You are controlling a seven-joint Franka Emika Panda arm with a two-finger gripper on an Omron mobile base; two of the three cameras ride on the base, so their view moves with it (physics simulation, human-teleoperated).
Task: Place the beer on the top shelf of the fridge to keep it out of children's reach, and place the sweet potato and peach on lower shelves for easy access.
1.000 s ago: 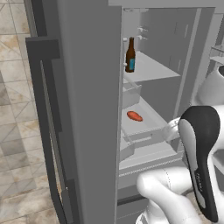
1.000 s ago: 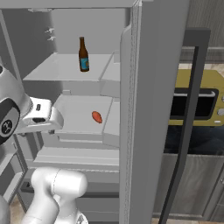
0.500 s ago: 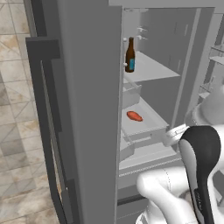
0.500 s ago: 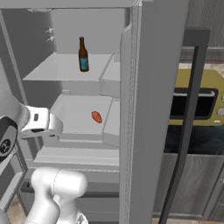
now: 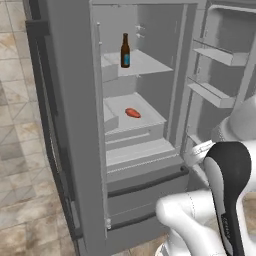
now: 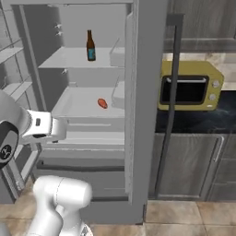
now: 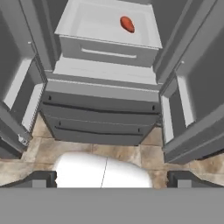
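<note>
The fridge [image 5: 70, 100] stands open. On its top shelf [image 5: 147, 62] the beer [image 5: 125, 50] [image 6: 91, 45] stands upright, near the middle. One shelf down, the sweet potato [image 5: 132, 113] [image 6: 102, 103] [image 7: 127, 24] lies on a lower shelf [image 7: 96, 22]. The peach is out of view. My gripper [image 6: 57, 131] [image 7: 112, 179] hangs open and holds nothing. It is outside the fridge, in front of the drawers and below the sweet potato's shelf. In the left base view my own arm partly hides the gripper [image 5: 196, 152].
Door racks [image 5: 215, 55] hang on the open right-hand door. Dark drawer fronts [image 7: 100, 118] fill the fridge's lower part. A yellow microwave [image 6: 189, 87] sits on a dark counter to the right, over grey cabinets [image 6: 189, 166]. The floor [image 5: 20, 150] is tiled.
Both base views have shifted, so the base has moved and more of the microwave shows. The open hand has drawn back and down from the sweet potato's shelf. Beer and sweet potato stay put.
</note>
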